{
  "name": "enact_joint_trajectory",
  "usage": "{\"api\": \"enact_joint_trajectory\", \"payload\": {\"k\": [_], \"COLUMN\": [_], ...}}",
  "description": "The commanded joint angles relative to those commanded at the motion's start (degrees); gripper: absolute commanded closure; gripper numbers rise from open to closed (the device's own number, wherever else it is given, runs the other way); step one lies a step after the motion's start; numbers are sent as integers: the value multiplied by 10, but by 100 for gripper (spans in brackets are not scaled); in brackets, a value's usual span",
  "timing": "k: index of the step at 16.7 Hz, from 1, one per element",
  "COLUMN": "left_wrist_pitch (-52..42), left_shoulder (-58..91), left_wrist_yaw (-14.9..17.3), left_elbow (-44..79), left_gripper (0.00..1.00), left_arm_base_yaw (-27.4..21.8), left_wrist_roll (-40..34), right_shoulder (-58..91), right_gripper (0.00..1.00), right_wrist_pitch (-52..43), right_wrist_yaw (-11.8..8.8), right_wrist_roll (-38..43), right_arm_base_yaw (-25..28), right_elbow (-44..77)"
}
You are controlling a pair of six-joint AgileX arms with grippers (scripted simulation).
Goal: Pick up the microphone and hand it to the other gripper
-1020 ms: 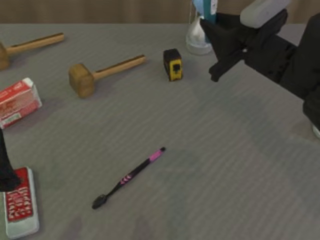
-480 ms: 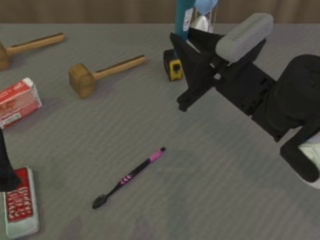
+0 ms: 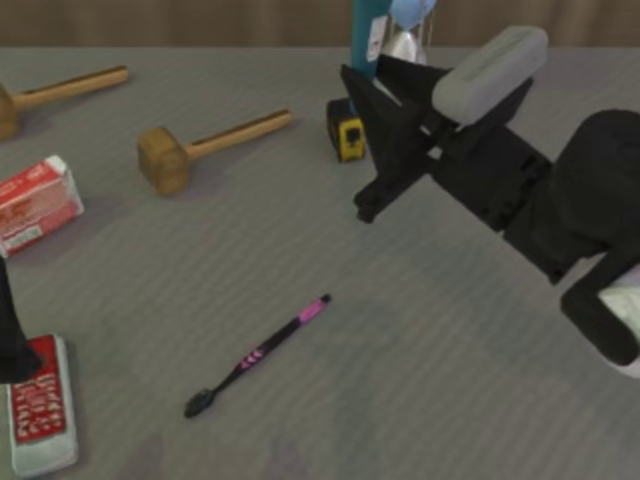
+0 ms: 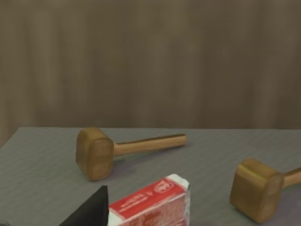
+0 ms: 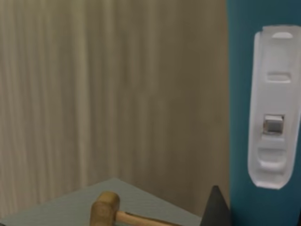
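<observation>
The microphone [image 3: 366, 35] sat at the top of the top view, just right of centre, its teal handle standing up with the upper part cut off by the frame edge. Up close in the right wrist view, the microphone [image 5: 263, 113] filled the right side of the picture, the white switch strip [image 5: 274, 106] facing the camera. Our right gripper [image 3: 372, 110] had its black fingers clamped on the handle, holding it up off the table [image 3: 450, 360]. The arm behind it ran down toward the right edge of the frame, with its grey block [image 3: 490, 75] on top.

Just beside the gripper, toward the left, a yellow and black tape measure [image 3: 345, 128] lay on the table. A pale blue and white object [image 3: 405, 30] peeked out behind the gripper at the top edge; we couldn't tell what it was.

Further left were two wooden mallets: one [image 3: 205, 145] in the upper left-centre, another [image 3: 60, 95] at the far upper left. A red and white box [image 3: 35, 203] lay at the left edge. A black and pink toothbrush [image 3: 258, 355] lay on a slant below centre.

Our left gripper [image 3: 12, 340] was parked at the lower left edge, over a red and white mobile phone [image 3: 40, 410]. Only a dark tip [image 4: 91, 212] of it showed in its own wrist view, so we couldn't tell how its fingers stood.
</observation>
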Motion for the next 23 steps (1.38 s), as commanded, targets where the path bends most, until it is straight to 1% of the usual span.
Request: {"api": "enact_joint_trajectory", "payload": {"k": [2, 3, 4, 6, 9, 15, 18, 21, 23], "left_wrist_pitch": [0, 3, 9, 26, 65, 169, 213, 241, 250], "left_shoulder": [1, 7, 20, 63, 172, 459, 584, 668, 698], "left_wrist_yaw": [1, 6, 16, 47, 115, 274, 344, 395, 414], "left_elbow": [1, 6, 15, 45, 113, 283, 357, 407, 424], "left_gripper": [0, 0, 0, 0, 0, 0, 0, 0, 0], "left_arm_base_yaw": [0, -3, -7, -21, -51, -121, -152, -175, -183], "left_wrist_roll": [0, 2, 4, 11, 23, 44, 53, 60, 62], "right_shoulder": [0, 0, 0, 0, 0, 0, 0, 0, 0], "right_gripper": [100, 100, 100, 100, 100, 100, 100, 100, 100], "right_wrist_pitch": [0, 0, 0, 0, 0, 0, 0, 0, 0], "right_wrist_yaw": [0, 0, 0, 0, 0, 0, 0, 0, 0], "right_wrist_roll": [0, 0, 0, 0, 0, 0, 0, 0, 0], "right_arm_base_yaw": [0, 0, 0, 0, 0, 0, 0, 0, 0], "right_elbow": [0, 0, 0, 0, 0, 0, 0, 0, 0]}}
